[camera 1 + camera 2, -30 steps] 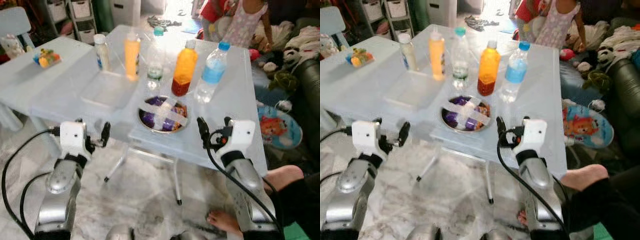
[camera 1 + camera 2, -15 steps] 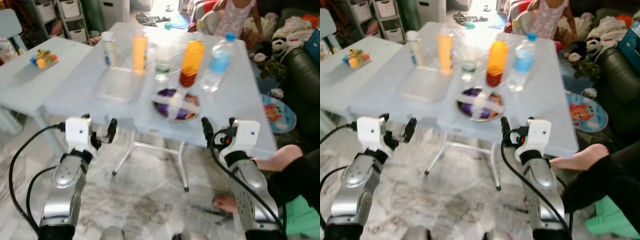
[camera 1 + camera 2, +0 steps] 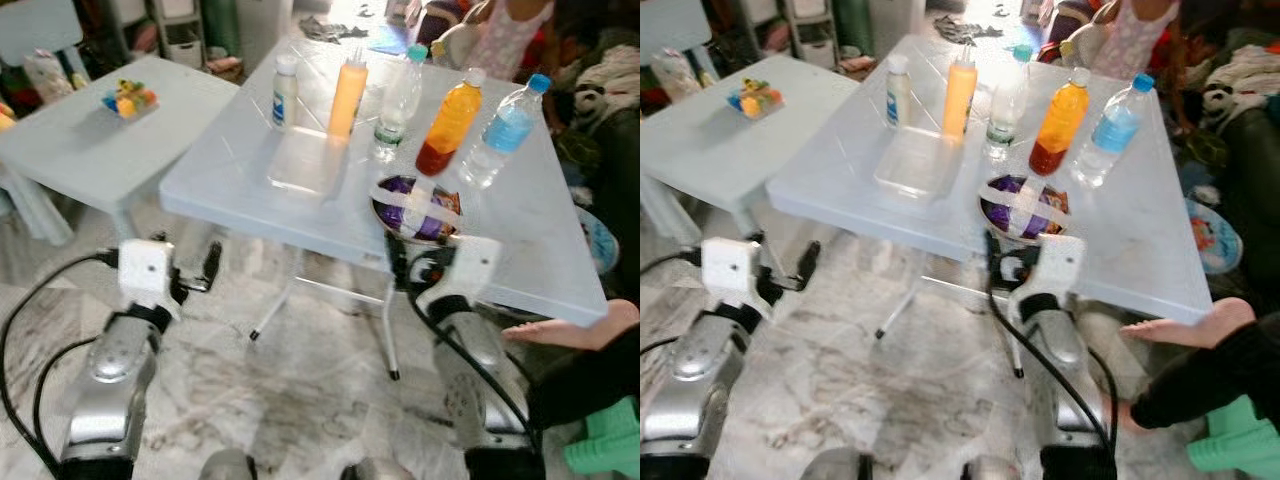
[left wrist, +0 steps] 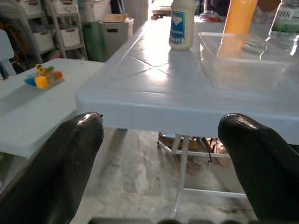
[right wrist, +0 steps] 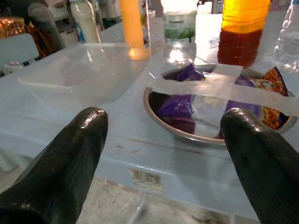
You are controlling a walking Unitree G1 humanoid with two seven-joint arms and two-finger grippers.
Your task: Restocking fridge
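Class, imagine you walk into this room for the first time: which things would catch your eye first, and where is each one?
Most striking is the row of bottles at the far side of the pale blue table, above all the orange juice bottle with its dark bottom. Nearer the front edge sits a metal bowl of snack packets crossed with tape, beside a clear plastic container. The right gripper hangs open just before that bowl.

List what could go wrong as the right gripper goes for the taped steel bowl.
1. The steel bowl sits close to the table's near edge; a push from the open right gripper could slide it off.
2. The tall orange juice bottle and water bottle stand just behind the bowl and may topple if it is shoved back.
3. A person's bare foot lies beside the right arm.
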